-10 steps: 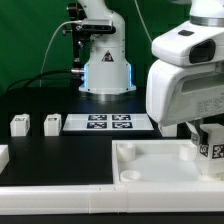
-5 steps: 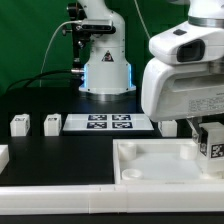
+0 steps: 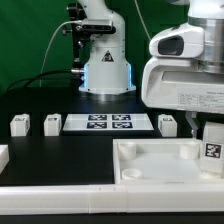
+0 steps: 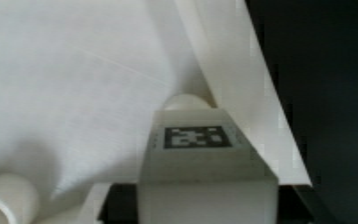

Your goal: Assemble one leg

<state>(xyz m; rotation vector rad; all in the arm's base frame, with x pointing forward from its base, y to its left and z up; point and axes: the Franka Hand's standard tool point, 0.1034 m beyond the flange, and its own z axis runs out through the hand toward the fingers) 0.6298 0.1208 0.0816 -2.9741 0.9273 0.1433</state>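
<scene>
Around: I see the tray (image 3: 150,172) below the jaws. Three loose legs (image 3: 51,123) and the marker board (image 3: 108,123) sit well apart from them on the table (image 3: 60,150).
In the way: the held leg hides part of one jaw from me in the exterior view.
Views: only the wrist view shows me the tray wall (image 4: 87,110) just beside the jaws. Only the exterior view shows the loose legs.
Leg: the leg (image 3: 213,151) sits between the jaws, over the tray.
Axis: upright, its long axis running straight down out of the jaws, with a tag facing the exterior camera.
Jaws: closed on the leg.
</scene>
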